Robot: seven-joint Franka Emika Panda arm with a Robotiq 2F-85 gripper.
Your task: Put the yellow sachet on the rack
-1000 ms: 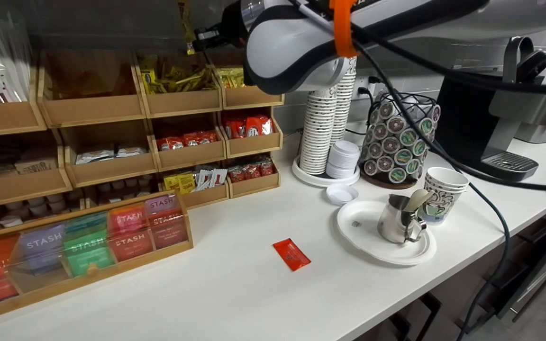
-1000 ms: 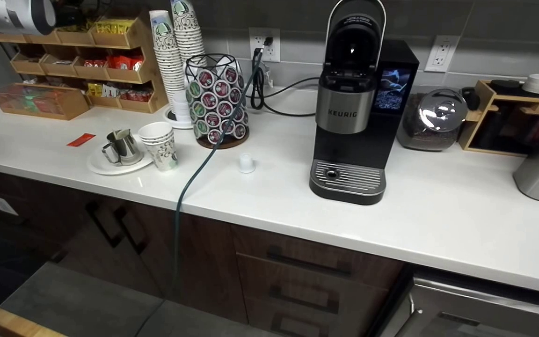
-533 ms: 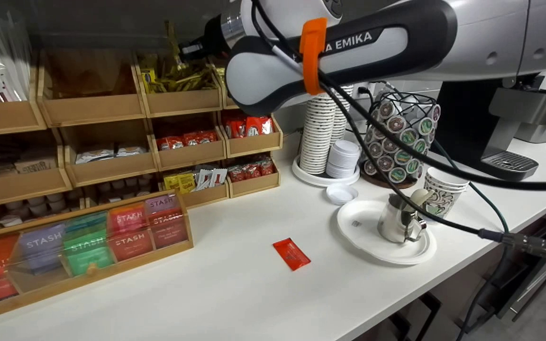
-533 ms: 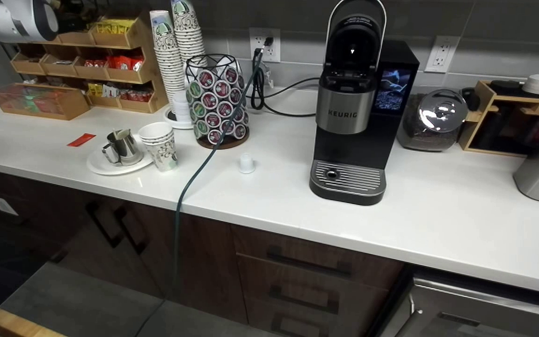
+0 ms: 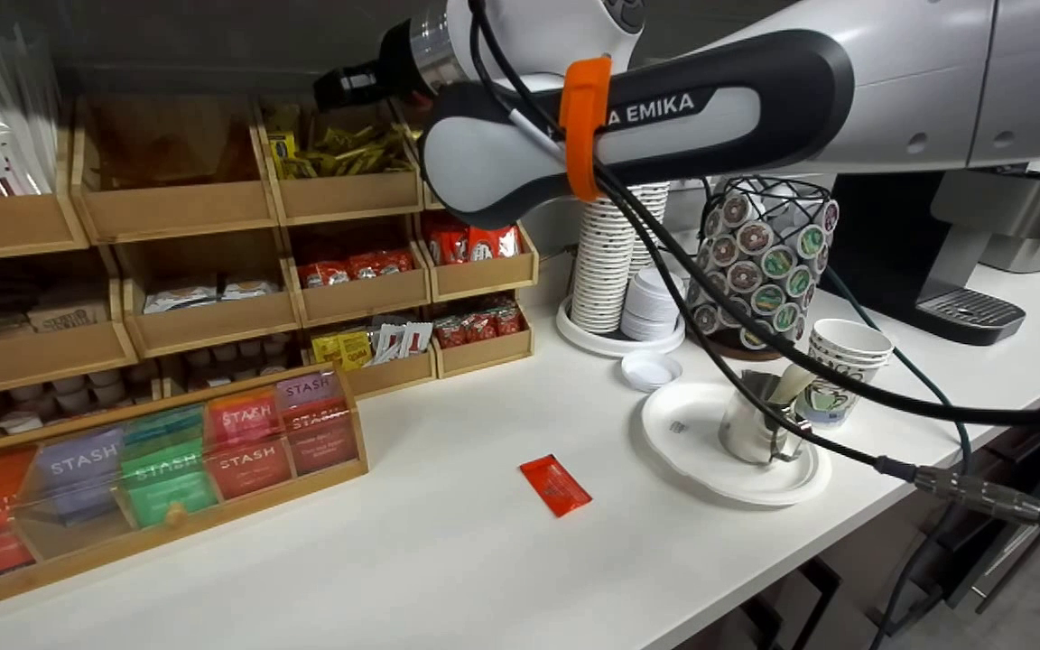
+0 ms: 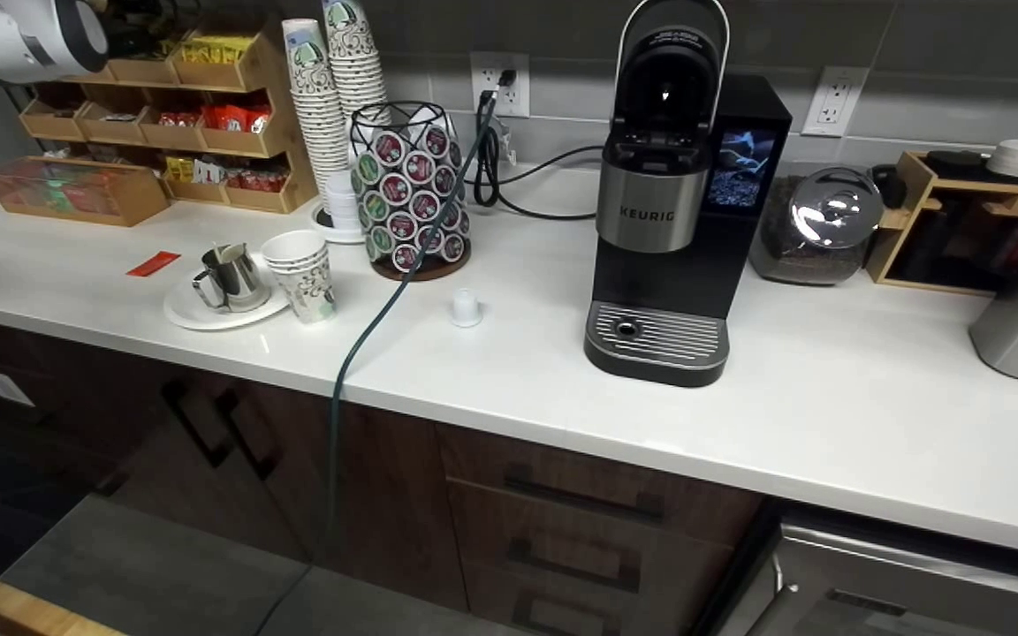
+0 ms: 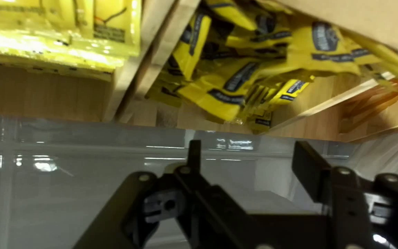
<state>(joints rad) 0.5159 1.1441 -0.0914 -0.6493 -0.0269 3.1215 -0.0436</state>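
Note:
The rack [image 5: 348,197] is a tiered light-brown wooden shelf unit, seen in both exterior views, its front wall [image 6: 224,76] at the upper left in an exterior view. My gripper [image 7: 247,143] is open in the wrist view, nothing between its fingers, with grey tiled wall behind it. In an exterior view the gripper [image 5: 325,90] hovers just above a top-row compartment. That compartment holds a pile of yellow packets with dark print [image 7: 226,93]. The yellow sachet appears to lie in this pile; I cannot tell which packet it is.
A red sachet [image 5: 556,485] lies on the white counter. Near the rack stand cup stacks [image 5: 606,262], a pod carousel [image 5: 755,257] and a plate [image 5: 678,451] with a metal pitcher. A tea box [image 5: 240,492] sits in front. Black cables [image 5: 710,348] hang off the arm.
The gripper has moved left and slightly down over the compartment and opened. The yellow sachet, hanging from the jaws a second ago and lowered at half a second, is out of them now.

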